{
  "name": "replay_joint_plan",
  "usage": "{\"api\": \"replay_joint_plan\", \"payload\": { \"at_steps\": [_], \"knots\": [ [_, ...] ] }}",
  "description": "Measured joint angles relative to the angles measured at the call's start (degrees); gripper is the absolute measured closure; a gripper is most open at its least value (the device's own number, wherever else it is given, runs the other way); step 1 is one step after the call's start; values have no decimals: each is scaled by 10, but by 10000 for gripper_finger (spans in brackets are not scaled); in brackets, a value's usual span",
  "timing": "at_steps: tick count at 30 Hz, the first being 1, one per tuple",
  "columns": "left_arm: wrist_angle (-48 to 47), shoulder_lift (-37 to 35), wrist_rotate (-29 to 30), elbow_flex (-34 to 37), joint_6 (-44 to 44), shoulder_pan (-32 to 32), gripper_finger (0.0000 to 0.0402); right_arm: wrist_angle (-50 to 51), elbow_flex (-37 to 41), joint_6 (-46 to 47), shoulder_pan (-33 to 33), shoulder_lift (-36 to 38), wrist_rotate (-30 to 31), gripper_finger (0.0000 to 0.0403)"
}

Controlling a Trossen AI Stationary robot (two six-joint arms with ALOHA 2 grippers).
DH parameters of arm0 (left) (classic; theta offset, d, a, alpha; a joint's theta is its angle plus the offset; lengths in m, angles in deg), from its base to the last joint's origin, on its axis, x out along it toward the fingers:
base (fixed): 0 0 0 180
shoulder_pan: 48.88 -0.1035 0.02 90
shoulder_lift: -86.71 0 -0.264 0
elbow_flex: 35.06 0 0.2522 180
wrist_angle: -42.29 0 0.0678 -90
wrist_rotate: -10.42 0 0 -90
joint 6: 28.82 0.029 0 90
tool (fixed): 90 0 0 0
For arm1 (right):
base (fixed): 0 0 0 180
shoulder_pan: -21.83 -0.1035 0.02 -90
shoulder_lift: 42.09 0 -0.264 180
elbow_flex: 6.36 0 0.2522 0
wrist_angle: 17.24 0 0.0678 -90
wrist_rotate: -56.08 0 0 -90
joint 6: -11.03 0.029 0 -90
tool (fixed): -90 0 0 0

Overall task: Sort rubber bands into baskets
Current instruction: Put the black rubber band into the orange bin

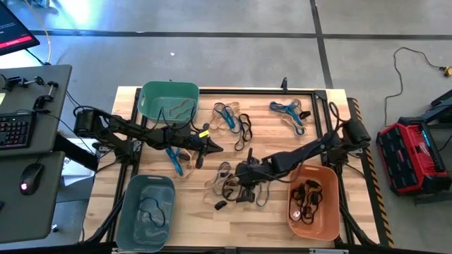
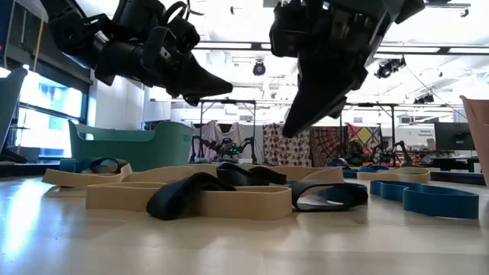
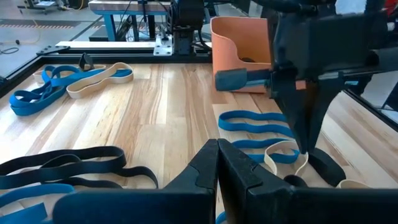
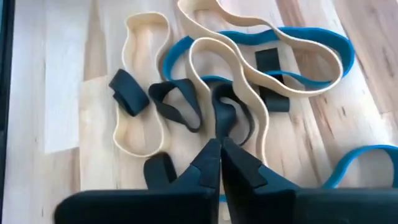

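A pile of tan, black and blue rubber bands [image 1: 233,185] lies flat on the wooden table; it also shows in the low view [image 2: 221,191]. My right gripper [image 1: 240,174] is shut and points down just above the pile [image 2: 289,131], over a black band [image 4: 227,118]. My left gripper [image 1: 217,148] is shut and empty, held level above the table [image 2: 225,85], beyond the pile. The teal-green basket [image 1: 168,101] stands far left, the grey-blue basket [image 1: 145,212] near left and the orange basket [image 1: 314,201] near right; each holds bands.
More blue, tan and black bands lie at the far middle [image 1: 233,120] and far right [image 1: 289,113]. A blue band [image 1: 174,161] lies under my left arm. A black frame edges the table. There is bare wood between the piles.
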Motion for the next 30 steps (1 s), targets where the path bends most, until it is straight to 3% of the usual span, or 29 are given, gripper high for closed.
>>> {"api": "replay_joint_plan", "payload": {
  "at_steps": [10, 16, 23, 30],
  "knots": [
    [-1, 0, 0, 0, 0, 0, 401, -18, 0, -3, -2, -42, 12, 279],
    [-3, 0, 0, 0, 0, 0, 401, -55, 0, -18, 6, -69, 21, 244],
    [-7, 0, 0, 0, 0, 0, 401, -57, 0, -28, 22, -86, 11, 260],
    [-12, 0, 0, 0, 0, 0, 401, -51, 0, -33, 24, -74, 10, 364]
  ]
}}
